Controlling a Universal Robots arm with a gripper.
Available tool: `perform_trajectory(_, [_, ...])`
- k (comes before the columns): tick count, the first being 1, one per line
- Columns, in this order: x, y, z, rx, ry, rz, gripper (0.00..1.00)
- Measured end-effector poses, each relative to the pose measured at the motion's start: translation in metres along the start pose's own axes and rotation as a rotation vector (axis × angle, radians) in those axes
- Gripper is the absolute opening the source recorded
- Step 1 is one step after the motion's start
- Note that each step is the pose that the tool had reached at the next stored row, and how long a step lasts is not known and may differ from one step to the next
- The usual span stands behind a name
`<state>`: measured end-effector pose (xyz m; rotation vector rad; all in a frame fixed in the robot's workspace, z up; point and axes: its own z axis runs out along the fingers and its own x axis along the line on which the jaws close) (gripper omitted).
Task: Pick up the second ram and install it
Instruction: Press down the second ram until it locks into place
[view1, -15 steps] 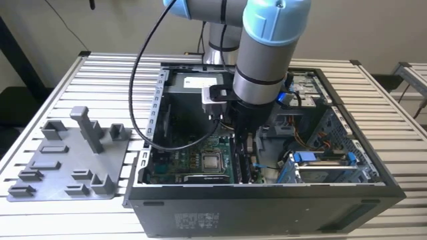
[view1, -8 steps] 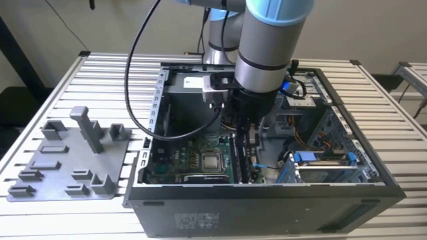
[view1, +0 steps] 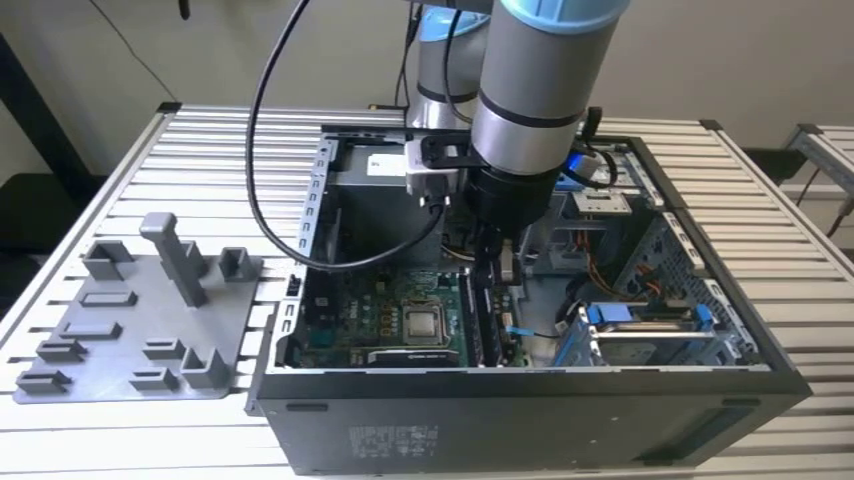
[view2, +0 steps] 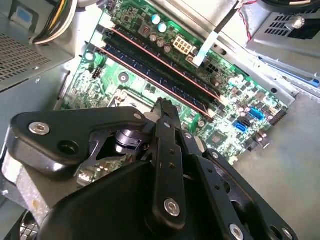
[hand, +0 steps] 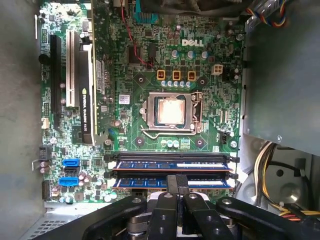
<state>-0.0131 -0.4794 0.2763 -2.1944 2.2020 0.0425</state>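
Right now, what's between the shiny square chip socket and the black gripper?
Two long blue memory slots lie between socket and gripper, in the first wrist view.

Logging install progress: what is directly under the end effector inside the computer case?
Under the end effector lie the motherboard's memory slots, two long parallel rows beside the CPU socket. Its fingers sit at the nearer row. The second ram can be seen sitting in its slot.

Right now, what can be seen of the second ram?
The second ram is a long, thin stick with a bluish face, lying along the memory slot nearest the gripper, parallel to another stick on the green motherboard. The gripper's tip covers its middle; contact is unclear.
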Motion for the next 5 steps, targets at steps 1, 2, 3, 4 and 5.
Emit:
perform_trajectory(1, [0.0,0.0,0.0,-0.0002,-0.0001,0.0,0.11])
perform_trajectory(2, [0.0,0.0,-0.0004,-0.0009,0.0,0.0,0.11])
perform_trajectory(3, [0.0,0.0,-0.0005,-0.0013,0.0,0.0,0.11])
perform_trajectory(4, [0.0,0.0,-0.0006,-0.0015,0.0,0.0,0.11])
perform_trajectory(5, [0.0,0.0,-0.0007,-0.0017,0.0,0.0,0.11])
